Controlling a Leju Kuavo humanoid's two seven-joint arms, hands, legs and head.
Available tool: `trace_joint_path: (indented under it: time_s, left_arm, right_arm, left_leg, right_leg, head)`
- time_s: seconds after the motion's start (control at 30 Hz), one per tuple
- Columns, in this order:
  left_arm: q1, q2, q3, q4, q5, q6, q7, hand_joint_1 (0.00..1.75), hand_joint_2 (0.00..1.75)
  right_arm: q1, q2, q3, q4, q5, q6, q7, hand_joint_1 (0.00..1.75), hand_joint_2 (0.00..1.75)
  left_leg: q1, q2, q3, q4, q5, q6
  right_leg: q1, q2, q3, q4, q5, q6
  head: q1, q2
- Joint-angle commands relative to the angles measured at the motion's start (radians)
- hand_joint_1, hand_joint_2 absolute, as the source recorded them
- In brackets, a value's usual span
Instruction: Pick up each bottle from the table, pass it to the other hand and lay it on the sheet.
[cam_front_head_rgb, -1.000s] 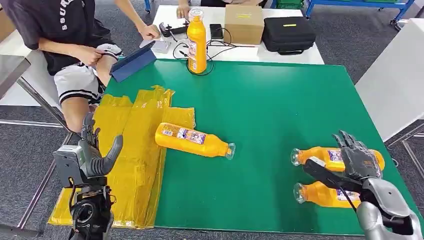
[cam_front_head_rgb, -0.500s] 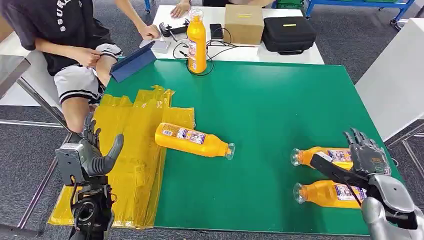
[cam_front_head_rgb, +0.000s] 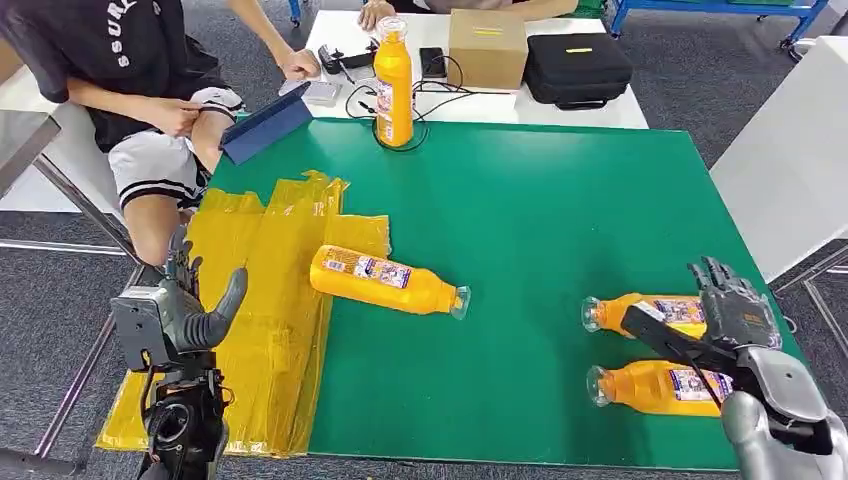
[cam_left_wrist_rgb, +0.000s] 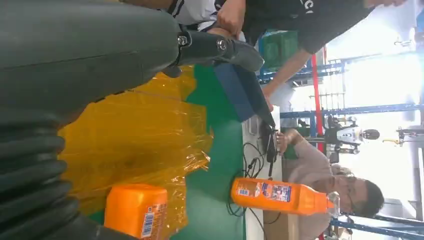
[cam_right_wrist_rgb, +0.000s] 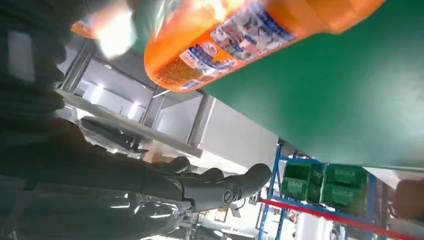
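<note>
While both hands (cam_front_head_rgb: 180, 310) (cam_front_head_rgb: 735, 315) hang empty and spread, four orange-filled bottles (cam_front_head_rgb: 388, 279) wait.

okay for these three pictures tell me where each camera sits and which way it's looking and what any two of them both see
Head view: high on the robot, facing forward and down over the green table; left hand and right hand rise from below.
Left wrist view: behind the left hand, looking across the yellow sheet toward the upright bottle.
Right wrist view: behind the right hand, close beside a lying bottle.
Shared: head and left wrist views both show the upright bottle and yellow sheet.
</note>
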Motion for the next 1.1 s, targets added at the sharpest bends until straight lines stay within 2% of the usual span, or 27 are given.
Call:
trace_joint_path:
  time_s: [0.03,0.43,0.47,0.53,0.63,0.7,0.73,0.8,0.83,0.9,0.93,1.03,1.1]
  left_arm:
    - [-0.061,0.025,0.0,0.113,0.011,0.002,0.002,0.0,1.75]
    - [-0.056,0.03,-0.017,0.109,0.011,-0.002,0.004,0.0,1.75]
    - [-0.052,0.031,-0.017,0.107,0.012,0.005,0.006,0.0,1.75]
    - [-0.047,0.032,-0.014,0.104,0.015,0.012,0.006,0.0,1.75]
    - [-0.041,0.035,-0.01,0.094,0.021,0.018,0.008,0.0,1.75]
    - [-0.039,0.035,-0.001,0.089,0.024,0.02,0.009,0.0,1.75]
    - [-0.038,0.035,0.001,0.089,0.024,0.02,0.009,0.0,1.75]
    - [-0.038,0.036,0.01,0.092,0.023,0.019,0.009,0.0,1.75]
    - [-0.035,0.036,0.014,0.091,0.022,0.019,0.008,0.0,1.75]
    - [-0.022,0.029,0.025,0.075,0.017,0.018,0.007,0.0,1.75]
    - [-0.01,0.025,0.03,0.06,0.014,0.019,0.008,0.0,1.75]
    - [-0.001,0.023,0.037,0.053,0.009,0.016,0.008,0.0,1.75]
    - [0.0,0.021,0.039,0.06,0.008,0.015,0.009,0.0,1.75]
  right_arm:
    - [-0.103,-0.025,0.004,0.193,-0.011,-0.019,0.0,0.0,1.75]
    - [-0.123,-0.037,0.0,0.285,-0.036,-0.014,-0.006,0.0,1.75]
    - [-0.13,-0.038,0.01,0.293,-0.024,-0.036,0.002,0.0,1.75]
    - [-0.136,-0.029,0.023,0.284,-0.019,-0.048,-0.007,0.0,1.75]
    - [-0.11,-0.019,0.055,0.197,-0.044,-0.044,-0.043,0.0,1.75]
    - [-0.045,-0.014,0.059,0.063,-0.128,-0.017,-0.111,0.0,1.75]
    - [-0.01,-0.014,0.061,0.005,-0.132,-0.008,-0.106,0.0,1.75]
    - [0.073,0.01,0.051,-0.153,-0.17,-0.001,-0.133,0.0,1.75]
    - [0.092,0.022,0.049,-0.197,-0.175,-0.005,-0.138,0.0,1.75]
    - [0.114,0.053,0.021,-0.282,-0.154,-0.062,-0.098,0.0,1.75]
    - [0.112,0.067,0.015,-0.322,-0.134,-0.076,-0.071,0.0,1.75]
    - [0.127,0.088,-0.004,-0.393,-0.149,-0.067,-0.065,0.0,1.75]
    - [0.178,0.082,-0.02,-0.456,-0.141,-0.037,-0.047,0.0,1.75]
  left_leg:
    - [0.001,0.002,0.007,-0.003,-0.001,-0.002]
    - [0.001,0.002,0.005,-0.002,-0.002,-0.002]
    - [0.001,0.004,0.009,-0.003,-0.003,-0.003]
    - [0.001,0.003,0.005,-0.002,-0.002,-0.002]
    - [0.001,0.006,0.008,-0.003,-0.003,-0.003]
    - [0.001,0.004,0.004,-0.002,-0.002,-0.002]
    - [0.001,0.005,0.007,-0.003,-0.003,-0.003]
    - [0.0,0.001,0.003,-0.002,-0.001,-0.002]
    - [0.001,0.003,0.007,-0.002,-0.003,-0.003]
    - [0.001,0.0,0.003,-0.001,-0.001,-0.002]
    - [0.001,0.003,0.007,-0.002,-0.004,-0.004]
    - [0.0,0.003,0.003,-0.002,-0.002,-0.002]
    - [0.001,0.002,0.002,-0.001,-0.002,-0.002]
  right_leg:
    - [0.001,0.001,0.007,-0.004,-0.001,-0.001]
    - [0.001,0.001,0.005,-0.003,-0.001,-0.001]
    - [0.001,0.002,0.009,-0.004,-0.001,-0.001]
    - [0.001,0.002,0.005,-0.003,0.0,-0.001]
    - [0.001,0.004,0.008,-0.004,0.0,-0.001]
    - [0.001,0.003,0.004,-0.002,0.0,-0.001]
    - [0.001,0.004,0.007,-0.003,-0.001,-0.002]
    - [0.0,0.001,0.003,-0.001,-0.001,-0.001]
    - [0.001,0.002,0.007,-0.002,-0.002,-0.002]
    - [0.001,0.0,0.003,-0.001,-0.001,-0.001]
    - [0.001,0.002,0.007,-0.002,-0.002,-0.002]
    - [0.001,0.003,0.003,-0.001,-0.001,-0.001]
    - [0.001,0.0,0.002,-0.001,-0.001,-0.001]
  head:
    - [0.0,0.0]
    - [0.0,0.0]
    - [0.0,0.0]
    - [0.0,0.0]
    - [0.0,0.0]
    - [0.0,0.0]
    - [0.0,0.0]
    - [0.0,0.0]
    - [0.0,0.0]
    - [0.0,0.0]
    - [0.0,0.0]
    - [0.0,0.0]
    - [0.0,0.0]
